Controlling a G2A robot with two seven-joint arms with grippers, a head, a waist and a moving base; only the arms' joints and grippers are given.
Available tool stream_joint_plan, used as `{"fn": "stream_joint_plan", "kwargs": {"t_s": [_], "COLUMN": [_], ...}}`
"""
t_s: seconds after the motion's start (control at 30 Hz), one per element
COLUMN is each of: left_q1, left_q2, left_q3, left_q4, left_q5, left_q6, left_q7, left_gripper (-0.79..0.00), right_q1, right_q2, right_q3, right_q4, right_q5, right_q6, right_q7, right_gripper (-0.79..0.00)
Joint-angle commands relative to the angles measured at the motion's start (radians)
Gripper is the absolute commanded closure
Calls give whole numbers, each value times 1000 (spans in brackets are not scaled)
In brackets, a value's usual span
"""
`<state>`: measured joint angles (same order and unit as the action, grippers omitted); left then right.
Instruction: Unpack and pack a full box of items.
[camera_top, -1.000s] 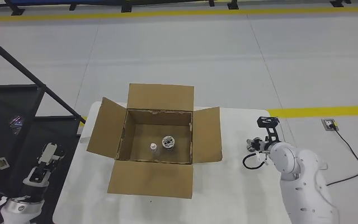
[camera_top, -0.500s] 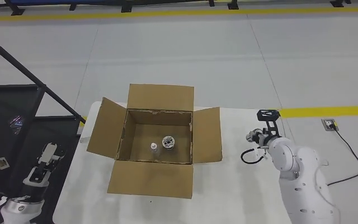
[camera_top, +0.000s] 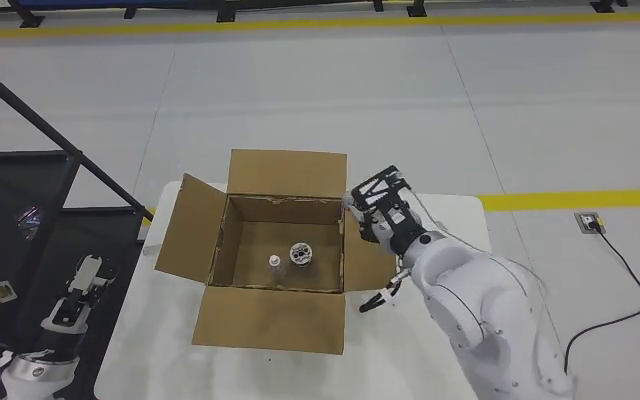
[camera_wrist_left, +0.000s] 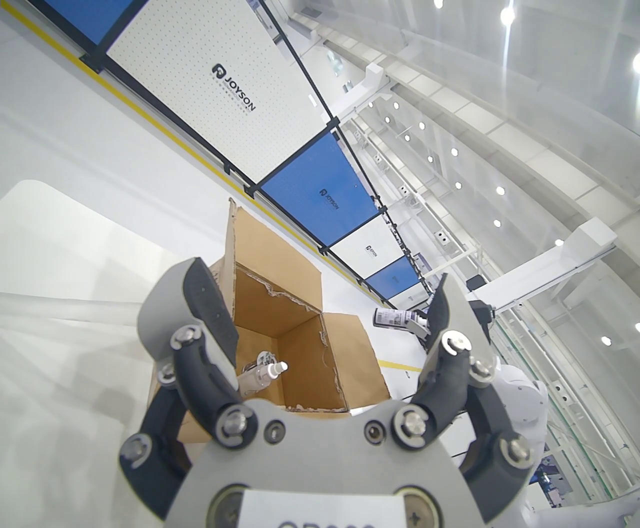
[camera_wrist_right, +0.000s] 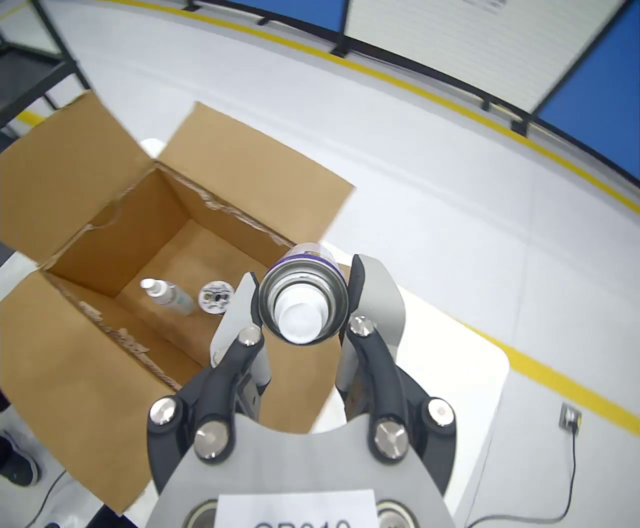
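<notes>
Right pincer (camera_wrist_right: 306, 289) clamps spray can (camera_wrist_right: 304, 306) over right flap (camera_top: 368, 265) of box (camera_top: 285, 209).

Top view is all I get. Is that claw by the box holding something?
Observer: Yes, the right claw is shut on a can, its nozzle facing the wrist camera.
Operator: What are the two specks in the box?
Observer: A clear bottle with a white cap, and a round white piece beside it.
Operator: And the other claw?
Observer: The left claw is open and holds nothing.
</notes>
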<state>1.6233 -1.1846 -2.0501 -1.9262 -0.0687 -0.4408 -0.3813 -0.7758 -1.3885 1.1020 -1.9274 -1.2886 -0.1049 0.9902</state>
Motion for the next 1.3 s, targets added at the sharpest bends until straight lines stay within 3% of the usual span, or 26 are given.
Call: {"fn": "stream_joint_plan", "kwargs": {"t_s": [0.0, 0.1, 0.27, 0.37, 0.57, 0.7, 0.93, 1.07, 1.13, 1.27], "left_q1": [0, 0, 0, 0, 0, 0, 0, 0, 0, 0], "left_q2": [0, 0, 0, 0, 0, 0, 0, 0, 0, 0], "left_q3": [0, 0, 0, 0, 0, 0, 0, 0, 0, 0], "left_q4": [0, 0, 0, 0, 0, 0, 0, 0, 0, 0], "left_q5": [0, 0, 0, 0, 0, 0, 0, 0, 0, 0], "left_q6": [0, 0, 0, 0, 0, 0, 0, 0, 0, 0], "left_q7": [0, 0, 0, 0, 0, 0, 0, 0, 0, 0], "left_gripper": [-785, -785, -785, -785, -785, -785, -785, -785, -785, -785], "right_q1": [96, 260, 478, 558, 639, 665, 695, 710, 718, 735], "right_q2": [-18, -64, -177, -249, -369, -428, -503, -532, -543, -561], "right_q3": [-98, -254, -478, -573, -658, -680, -689, -684, -683, -675], "right_q4": [103, 328, 705, 891, 1198, 1340, 1508, 1572, 1594, 1628], "right_q5": [34, 91, 223, 254, 339, 362, 391, 404, 406, 410], "right_q6": [-22, -31, -17, 11, 7, 7, -26, -51, -59, -73], "right_q7": [3, 25, -13, -50, -118, -161, -209, -229, -235, -253], "right_gripper": [0, 0, 0, 0, 0, -28, -332, -403, -489, -422]}}
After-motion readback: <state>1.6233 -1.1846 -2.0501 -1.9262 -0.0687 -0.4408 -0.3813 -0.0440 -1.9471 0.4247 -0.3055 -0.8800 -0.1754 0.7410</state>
